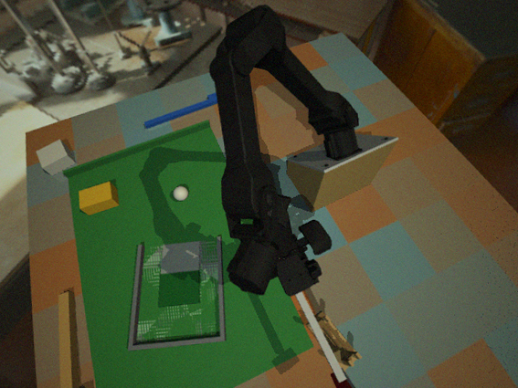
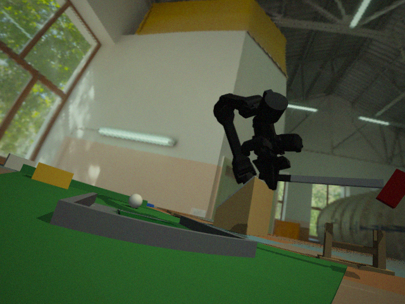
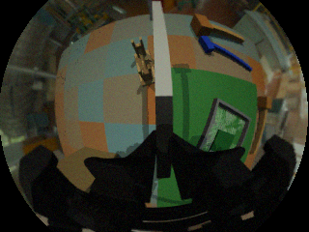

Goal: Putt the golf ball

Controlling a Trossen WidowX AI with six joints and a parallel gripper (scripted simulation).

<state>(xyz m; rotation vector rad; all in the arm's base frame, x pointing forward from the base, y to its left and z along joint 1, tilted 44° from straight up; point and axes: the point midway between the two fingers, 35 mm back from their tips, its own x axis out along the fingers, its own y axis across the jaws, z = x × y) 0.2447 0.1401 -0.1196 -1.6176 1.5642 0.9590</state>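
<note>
Putter (image 2: pixel 333 180) shaft sits clamped in the closed gripper (image 2: pixel 273 183); all three views show it airborne above its wooden stand (image 2: pixel 353 248). Golf ball (image 1: pixel 180 192) rests outside the grey-walled green (image 1: pixel 136 298).

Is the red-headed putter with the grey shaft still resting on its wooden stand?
No: in the exterior view the red-headed putter hangs level in the air, clamped in the pincer, well above the wooden stand.

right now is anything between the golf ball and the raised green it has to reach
Nothing visible blocks it. The golf ball sits on open turf, with the grey ramp directly ahead leading into the walled raised green. The yellow block stands off to the side.
</note>
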